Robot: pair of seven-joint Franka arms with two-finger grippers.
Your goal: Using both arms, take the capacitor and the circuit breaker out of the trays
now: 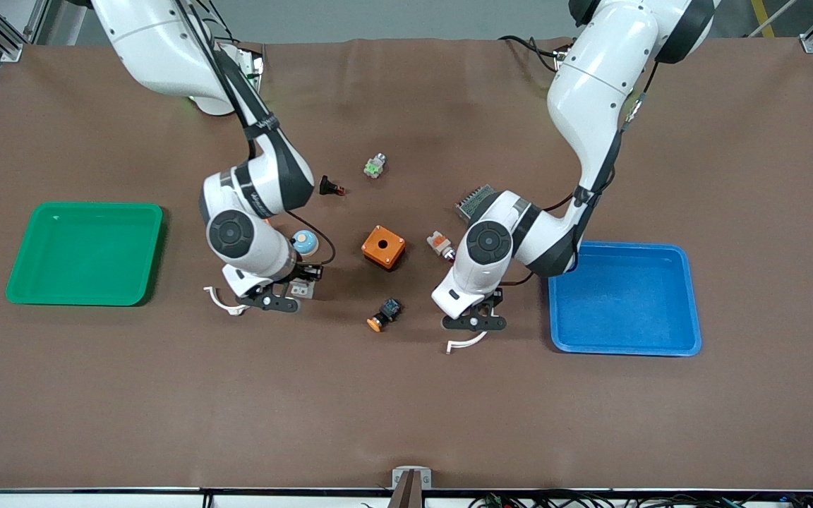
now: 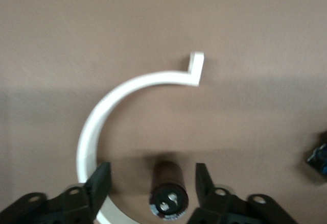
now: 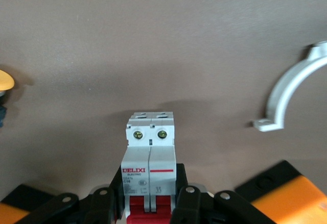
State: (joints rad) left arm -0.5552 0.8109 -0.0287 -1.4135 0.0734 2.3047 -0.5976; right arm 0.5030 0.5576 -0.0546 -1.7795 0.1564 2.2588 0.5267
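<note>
Shows, near to far, two white curved clips (image 1: 466, 344), one capacitor (image 2: 168, 191) lying on the table between the spread fingers of the left gripper (image 1: 473, 321) without touching them, just beside one blue tray (image 1: 689, 296), one breaker (image 3: 149, 168) clamped in the right gripper (image 1: 279, 296), then two orange boxes (image 1: 383, 247).

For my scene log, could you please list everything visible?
capacitor: one, black, inside open left pincer
breaker: one, white-grey and red, gripped by right pincer
green tray: one, right arm's end
blue tray: one, left arm's end
orange boxes: two, one mid-table, one mostly hidden under right arm
switch: one, black-blue, orange-capped, nearer than box
indicator: one, white-orange, beside box
black part: one, red-tipped, farther than box
connector: one, green-white, farthest
knob: one, pale blue, beside right arm
finned part: one, grey, beside left arm
pincers: two, black, over table
</note>
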